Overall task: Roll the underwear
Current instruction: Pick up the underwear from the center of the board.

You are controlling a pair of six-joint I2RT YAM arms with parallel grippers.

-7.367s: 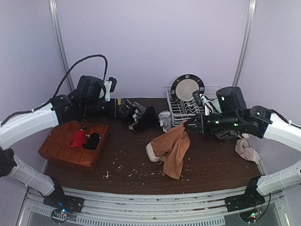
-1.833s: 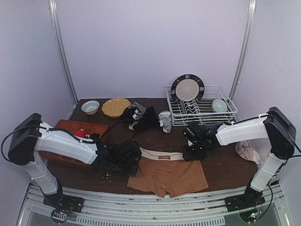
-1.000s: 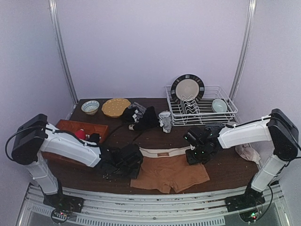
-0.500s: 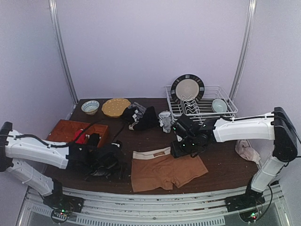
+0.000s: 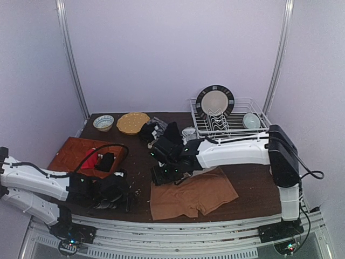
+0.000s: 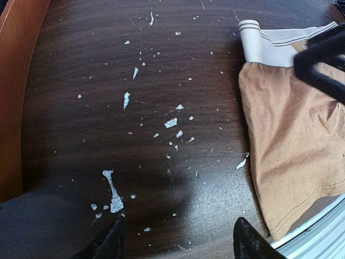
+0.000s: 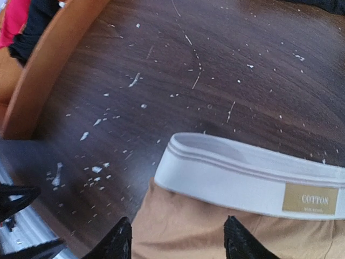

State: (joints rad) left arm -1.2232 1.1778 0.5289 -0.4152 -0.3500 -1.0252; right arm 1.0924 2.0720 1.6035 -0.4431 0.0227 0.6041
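The tan-brown underwear [image 5: 195,195] lies spread flat on the table [image 5: 253,183], right of the wooden tray [image 5: 69,157] and closer to the front edge than the tray. Its white waistband [image 7: 242,172], with a tan "COTTON" label [image 7: 310,198], faces the back.

The right claw [image 5: 164,174] hangs over the waistband end that is closest to the tray. Its fingers are spread and hold nothing.

The left claw [image 5: 125,198] sits low, just off the tray's front right corner and short of the garment. It too is spread and empty, above bare wood strewn with white scraps [image 6: 171,123].

A heap of black underwear [image 5: 167,135] lies beyond the tray's far right corner, with a light grey piece [image 5: 188,133] beside it. The tray holds a red cloth [image 5: 89,158] and a black one [image 5: 107,161].
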